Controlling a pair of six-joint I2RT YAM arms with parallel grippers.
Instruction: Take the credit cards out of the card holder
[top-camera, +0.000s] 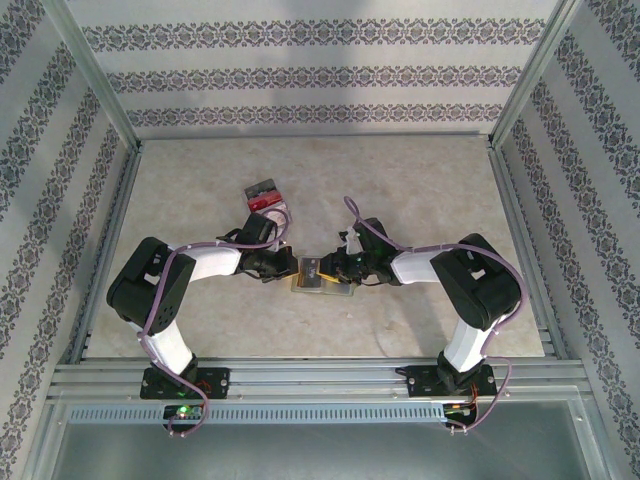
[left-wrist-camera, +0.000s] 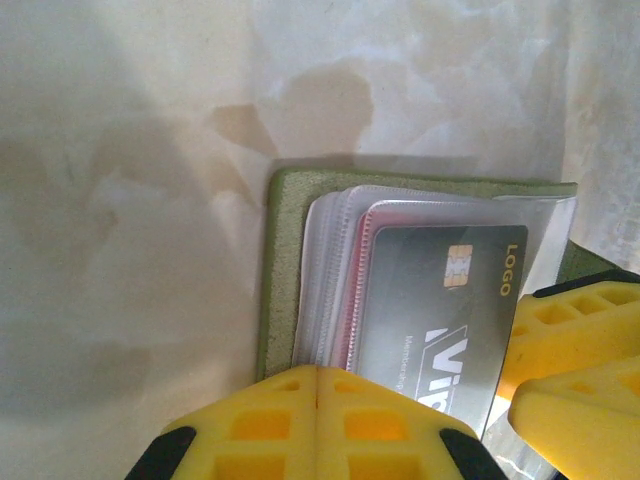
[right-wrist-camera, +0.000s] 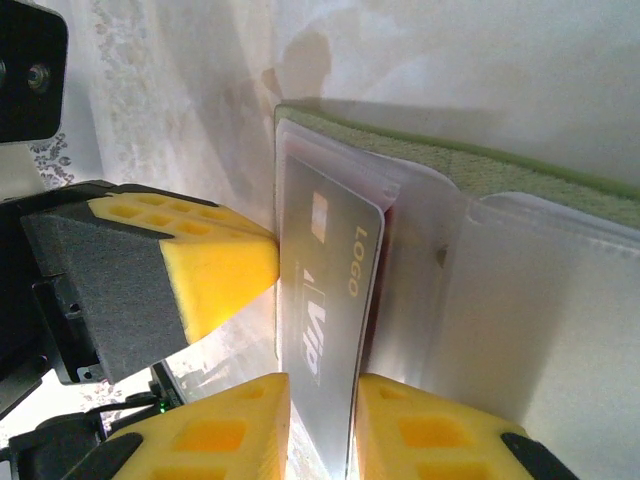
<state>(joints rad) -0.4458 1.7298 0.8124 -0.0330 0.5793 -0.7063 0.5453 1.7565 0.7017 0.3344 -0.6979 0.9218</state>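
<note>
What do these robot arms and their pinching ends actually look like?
The left arm and right arm have chunky black joints, white links, black bases and looping lilac cables. The left tool and right tool each end in two blocky yellow fingers with square pockets, backed in black.

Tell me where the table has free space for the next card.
Free: the bare table far right, between right arm and back wall, and the strip behind the loose cards. Crowded: the centre, where left gripper and right gripper, part open at the grey card, meet over the card holder.
</note>
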